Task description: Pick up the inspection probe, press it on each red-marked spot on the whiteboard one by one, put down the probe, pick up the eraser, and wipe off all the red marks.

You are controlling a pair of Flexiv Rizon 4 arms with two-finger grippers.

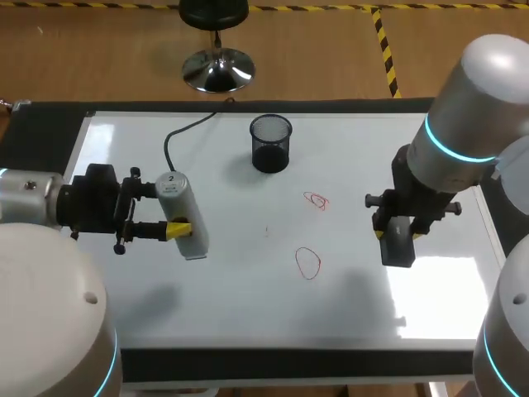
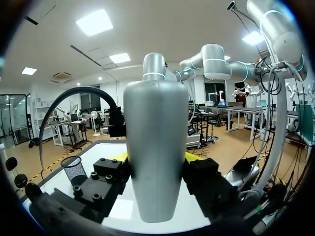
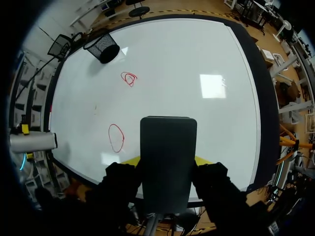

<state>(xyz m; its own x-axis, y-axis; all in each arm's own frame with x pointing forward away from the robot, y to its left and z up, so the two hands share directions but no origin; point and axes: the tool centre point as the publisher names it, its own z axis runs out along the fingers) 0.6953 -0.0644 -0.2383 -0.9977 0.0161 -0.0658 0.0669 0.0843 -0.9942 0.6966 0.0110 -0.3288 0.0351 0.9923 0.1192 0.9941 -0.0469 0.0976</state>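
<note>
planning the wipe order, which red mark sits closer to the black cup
The small scribbled mark; the plain oval loop lies farther from the cup.

You are looking at one readable mark: a digit 2 is showing on the round end of the probe [image 1: 180, 203], facing up.

Bright, even light falls from overhead. In the head view a broad glare patch [image 1: 434, 289] washes out the whiteboard [image 1: 231, 314] at four o'clock, and soft grey shadows [image 1: 157, 299] lie on it at seven o'clock. In the right wrist view a square reflection [image 3: 212, 86] shines ahead of the right gripper [image 3: 167, 160].
</note>
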